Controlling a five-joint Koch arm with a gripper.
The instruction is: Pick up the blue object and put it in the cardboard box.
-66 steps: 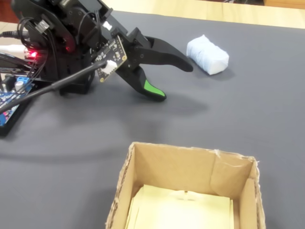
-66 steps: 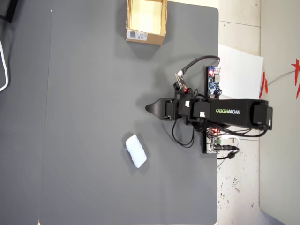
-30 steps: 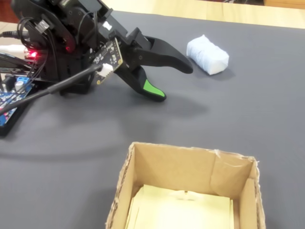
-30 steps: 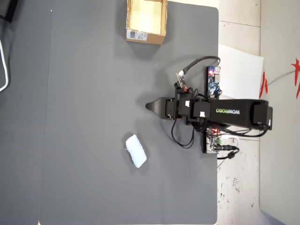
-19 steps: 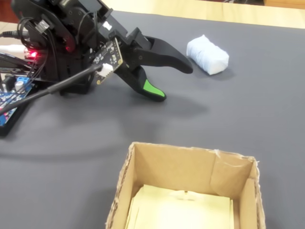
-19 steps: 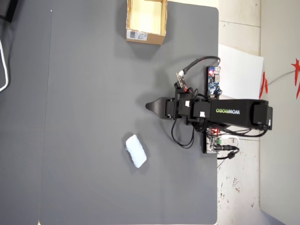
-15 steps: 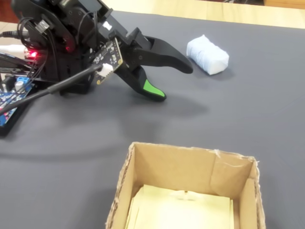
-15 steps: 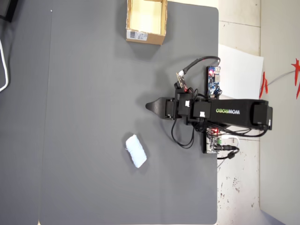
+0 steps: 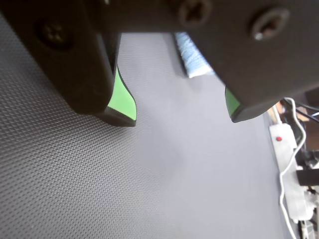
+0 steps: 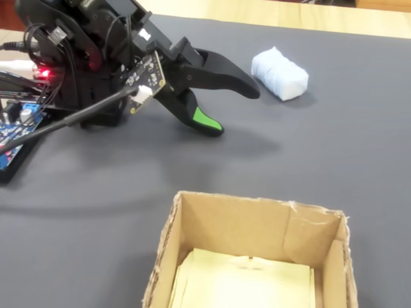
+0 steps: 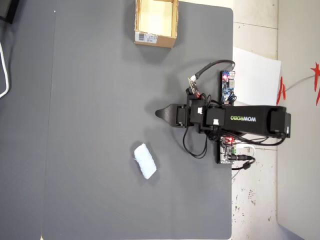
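a: gripper (image 10: 234, 110)?
b: spread apart, nothing between the jaws. clear in the wrist view, gripper (image 9: 182, 117), with bare dark mat (image 9: 189, 189) showing through the gap. green pads on the inner faces of both tips. in the fixed view, poised just above the mat, angled down and to the right.

a: blue object (image 10: 279, 74)?
b: lying free on the mat, up and to the right of the jaw tips in the fixed view, near but not touching. pale, almost white, oblong, soft-looking. in the overhead view, blue object (image 11: 145, 161) below and a little left of the gripper (image 11: 159, 114), lying at a slant. in the wrist view, only a blurred slice of the blue object (image 9: 193, 59) past the jaws, partly hidden behind the right-hand one.

a: cardboard box (image 10: 192, 240)?
b: open-topped, at the bottom of the fixed view, pale tan inside, well apart from the block. in the overhead view, cardboard box (image 11: 170, 22) at the top edge of the mat, white barcode label on the side facing down the picture.

a: beside the mat?
b: white paper sheet (image 11: 257, 75) and a small circuit board (image 11: 228, 86) off the mat's right edge in the overhead view, near the arm's base.
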